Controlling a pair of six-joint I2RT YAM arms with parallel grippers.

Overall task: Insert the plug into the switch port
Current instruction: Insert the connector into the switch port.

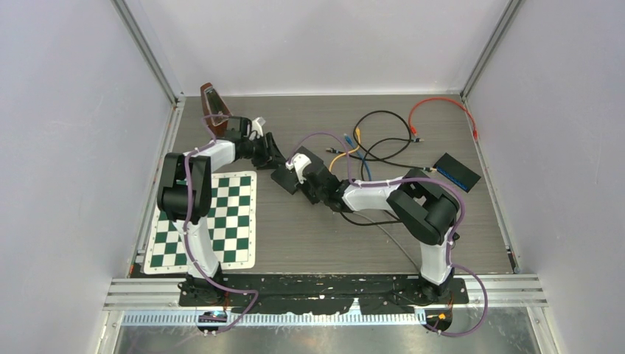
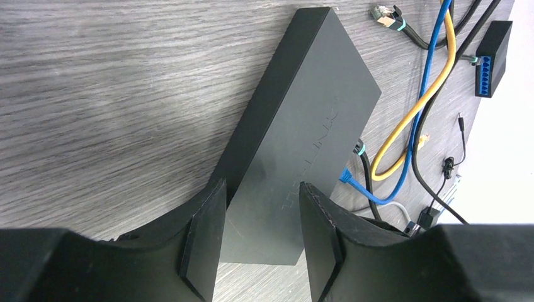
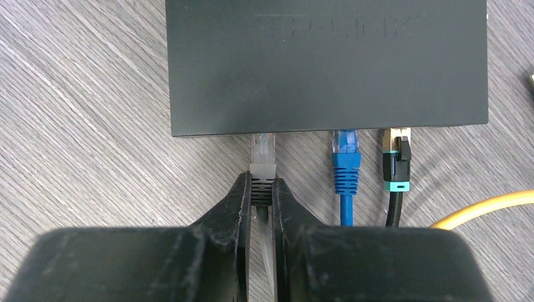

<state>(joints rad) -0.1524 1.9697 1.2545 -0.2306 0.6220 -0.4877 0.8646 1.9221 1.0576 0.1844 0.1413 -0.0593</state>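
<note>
**Plug at the switch's port side, pinched by the right tool**

The switch (image 3: 327, 69) lies flat on the desk (image 2: 94, 94). It is a dark box with faint raised lettering on its lid. The right tool (image 3: 262, 189) is pressed together on the plug (image 3: 263, 151), with both fingers pinching its grey boot just behind the clear head. The plug points squarely at the switch's port side, and its clear tip meets the lower edge of that side. The lid hides the port mouth, so the right wrist view does not show whether the tip is inside.

Along the same side of the switch, a blue plug (image 3: 346, 157) sits just beside the clear one. A black plug (image 3: 395, 160) with a teal collar sits next to that. Both are pushed up to the switch, and their cables trail away from it.

The left tool (image 2: 261, 245) is at the end of the switch nearest the clear plug. Its pads (image 2: 204, 245) stand apart, with that end of the switch showing between them. It is unclear whether they press the switch's long sides or hang above it.

A yellow cable (image 2: 409, 113) loops on the desk off the switch's port side. A second switch (image 1: 457, 171), with a row of blue ports, lies well apart beyond the cables. A checker mat (image 1: 221, 221) lies on the switch's other side, under the left arm.
</note>
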